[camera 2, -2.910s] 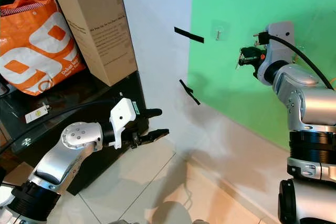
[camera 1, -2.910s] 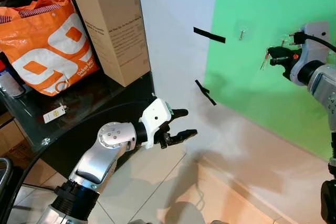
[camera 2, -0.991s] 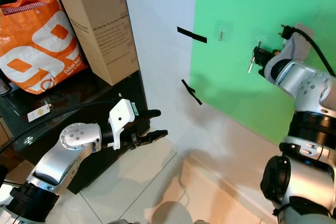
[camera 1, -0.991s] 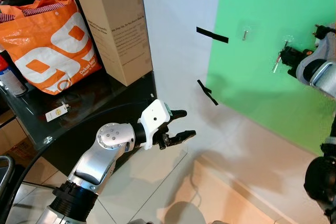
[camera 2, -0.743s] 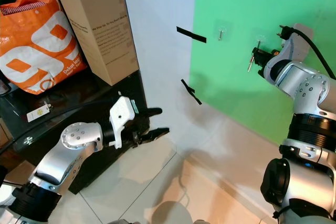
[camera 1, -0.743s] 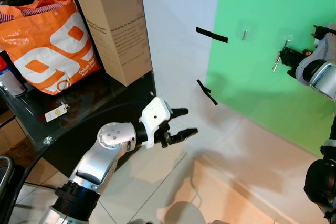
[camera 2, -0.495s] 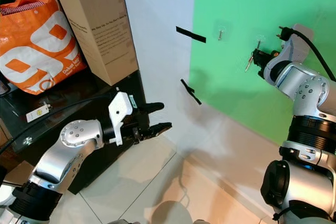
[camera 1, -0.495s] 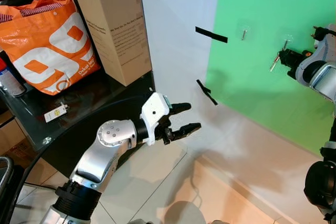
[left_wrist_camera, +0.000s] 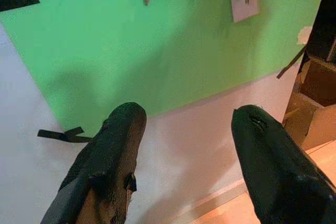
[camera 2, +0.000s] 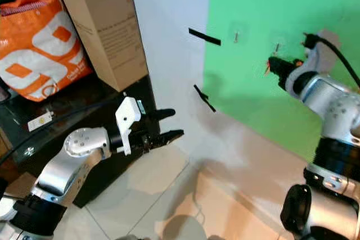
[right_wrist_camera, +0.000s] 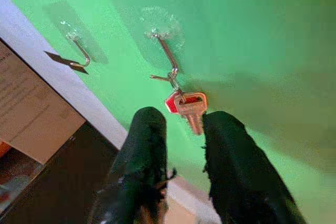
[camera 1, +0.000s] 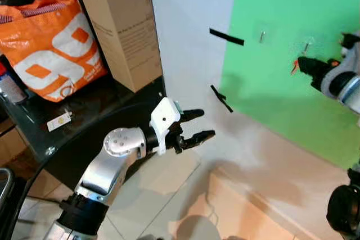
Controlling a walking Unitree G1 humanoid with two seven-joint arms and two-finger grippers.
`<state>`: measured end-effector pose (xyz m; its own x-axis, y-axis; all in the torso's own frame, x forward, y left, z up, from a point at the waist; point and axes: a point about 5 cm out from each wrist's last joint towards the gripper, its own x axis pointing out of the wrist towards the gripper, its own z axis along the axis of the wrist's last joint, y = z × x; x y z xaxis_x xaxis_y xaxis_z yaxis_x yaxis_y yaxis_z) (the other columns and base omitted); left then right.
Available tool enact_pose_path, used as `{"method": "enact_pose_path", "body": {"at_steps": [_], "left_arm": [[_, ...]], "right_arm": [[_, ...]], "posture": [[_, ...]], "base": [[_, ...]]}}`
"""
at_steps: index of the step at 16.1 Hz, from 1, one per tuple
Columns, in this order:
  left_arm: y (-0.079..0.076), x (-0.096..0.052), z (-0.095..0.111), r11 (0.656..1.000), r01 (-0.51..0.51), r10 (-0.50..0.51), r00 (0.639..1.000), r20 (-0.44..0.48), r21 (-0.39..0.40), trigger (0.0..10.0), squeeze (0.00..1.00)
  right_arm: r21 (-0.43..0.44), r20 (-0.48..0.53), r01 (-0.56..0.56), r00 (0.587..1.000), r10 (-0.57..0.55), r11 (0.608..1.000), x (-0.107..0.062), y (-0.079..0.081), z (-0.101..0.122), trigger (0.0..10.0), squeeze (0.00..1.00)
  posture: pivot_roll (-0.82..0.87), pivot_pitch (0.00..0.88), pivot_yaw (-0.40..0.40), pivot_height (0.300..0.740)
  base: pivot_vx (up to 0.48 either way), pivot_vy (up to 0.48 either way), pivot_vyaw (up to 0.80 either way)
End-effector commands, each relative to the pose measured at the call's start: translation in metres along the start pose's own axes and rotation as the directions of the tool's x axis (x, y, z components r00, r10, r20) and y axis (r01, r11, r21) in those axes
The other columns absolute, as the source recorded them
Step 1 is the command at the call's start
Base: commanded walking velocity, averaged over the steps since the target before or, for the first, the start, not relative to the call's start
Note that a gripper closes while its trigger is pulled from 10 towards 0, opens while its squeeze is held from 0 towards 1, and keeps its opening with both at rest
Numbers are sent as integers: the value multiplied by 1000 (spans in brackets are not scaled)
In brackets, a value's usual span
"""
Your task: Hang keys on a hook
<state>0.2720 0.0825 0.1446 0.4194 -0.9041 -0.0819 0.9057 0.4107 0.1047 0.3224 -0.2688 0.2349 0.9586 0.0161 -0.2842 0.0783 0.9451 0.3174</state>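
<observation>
A flat green board (camera 1: 292, 37) was fixed to the white wall, and everything else is placed from it. Two slim bent metal hooks were stuck to the board on clear, glossy adhesive pads. On the hook (right_wrist_camera: 167, 56) nearer the right tool (right_wrist_camera: 181, 148), the keys (right_wrist_camera: 188, 107) were seen hanging from a small wire ring: a pale metal key with a toothed blade in front of a red-headed one, both lying against the board's smooth face. The right tool was held just below the keys, its two rounded matt black fingers (right_wrist_camera: 144, 145) spread apart with the key blade in the gap and nothing gripped. The other hook (right_wrist_camera: 79, 51) stood bare, further along the board towards its white-wall edge.

The left tool (camera 1: 194, 126) was raised in front of the wall below the board's lower corner, its black fingers parted and nothing held between them. Strips of black tape (camera 1: 226, 36) were stuck across the board's edge. Away from the board, a tall brown cardboard box (camera 1: 121, 26) and a crinkled orange woven bag (camera 1: 50, 49) rested on a dark glossy tabletop (camera 1: 84, 111).
</observation>
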Motion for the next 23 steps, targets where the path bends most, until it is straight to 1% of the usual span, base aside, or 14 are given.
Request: {"method": "enact_pose_path", "body": {"at_steps": [1, 2, 4, 5, 6, 8, 9, 10, 12, 16, 18, 20, 22, 23], "left_arm": [[3, -1, 6, 1000, -10, 9, 1000, 13, 10, 10000, 0], [3, -1, 6, 1000, -9, 9, 1000, 12, 10, 10000, 0], [4, -3, 5, 1000, -27, 27, 1000, 9, 7, 10000, 0], [4, -5, 3, 999, -48, 48, 999, 4, 3, 10000, 0], [6, -9, 1, 996, -92, 92, 996, 3, -6, 10000, 0], [10, -20, -2, 972, -235, 235, 972, 14, -27, 10000, 0], [14, -28, -4, 947, -318, 319, 948, 14, -34, 10000, 0], [16, -35, -6, 921, -389, 389, 921, 11, -37, 10000, 0], [14, -44, -11, 875, -482, 483, 876, 6, -54, 10000, 0], [18, -56, -16, 782, -619, 619, 785, -16, -81, 10000, 0], [18, -56, -19, 764, -642, 641, 767, -38, -60, 10000, 0], [20, -57, -21, 733, -678, 676, 735, -55, -47, 10000, 0], [21, -56, -21, 729, -684, 683, 729, -50, -16, 10000, 0], [20, -56, -22, 729, -685, 684, 728, -51, -4, 10000, 0]], "right_arm": [[-7, -5, -26, 1000, 26, 1000, -6, 4, -2, 10000, 1000], [-12, -9, -31, 999, 31, 999, -7, 5, -3, 10000, 1000], [-66, 17, -152, 988, 153, 986, -23, 21, -11, 10000, 1000], [-90, 21, -157, 987, 159, 984, -28, 27, -21, 10000, 1000], [-157, 129, -160, 975, 180, 975, -34, 35, -27, 10000, 1000], [-290, 115, -33, 991, 69, 957, -41, 35, -65, 10000, 1000], [-336, 119, -22, 991, 65, 942, -45, 38, -83, 10000, 1000], [-295, 101, -11, 994, 43, 955, -48, 39, -105, 10000, 1000], [-298, 65, -9, 997, 30, 954, -51, 42, -134, 10000, 1000], [-176, 22, -72, 997, 77, 982, -50, 44, -162, 10000, 1000], [-311, 65, -60, 994, 84, 949, -50, 42, -165, 10000, 1000], [-367, 64, -42, 995, 71, 929, -49, 38, -168, 10000, 1000], [-340, 62, -47, 995, 72, 939, -49, 36, -172, 10000, 1000], [-371, 70, -27, 996, 57, 928, -49, 32, -175, 10000, 1000]], "posture": [[-178, 0, 84, 740], [-178, 0, 84, 740], [-179, 0, 84, 740], [-179, 0, 82, 740], [-180, 0, 80, 740], [-177, 0, 74, 740], [-166, 0, 65, 740], [-163, 0, 65, 740], [-156, 0, 61, 740], [-142, 0, 47, 740], [-134, 0, 42, 740], [-128, 0, 41, 740], [-125, 0, 34, 740], [-122, 0, 30, 740]], "base": [[0, 0, 0], [0, 0, 0], [0, 0, 0], [0, 0, 0], [0, 0, 0], [0, 0, 0], [0, 0, 0], [0, 0, 0], [0, 0, 0], [0, 0, 0], [0, 0, 0], [0, 0, 241], [0, 0, 800], [0, 0, 413]]}}
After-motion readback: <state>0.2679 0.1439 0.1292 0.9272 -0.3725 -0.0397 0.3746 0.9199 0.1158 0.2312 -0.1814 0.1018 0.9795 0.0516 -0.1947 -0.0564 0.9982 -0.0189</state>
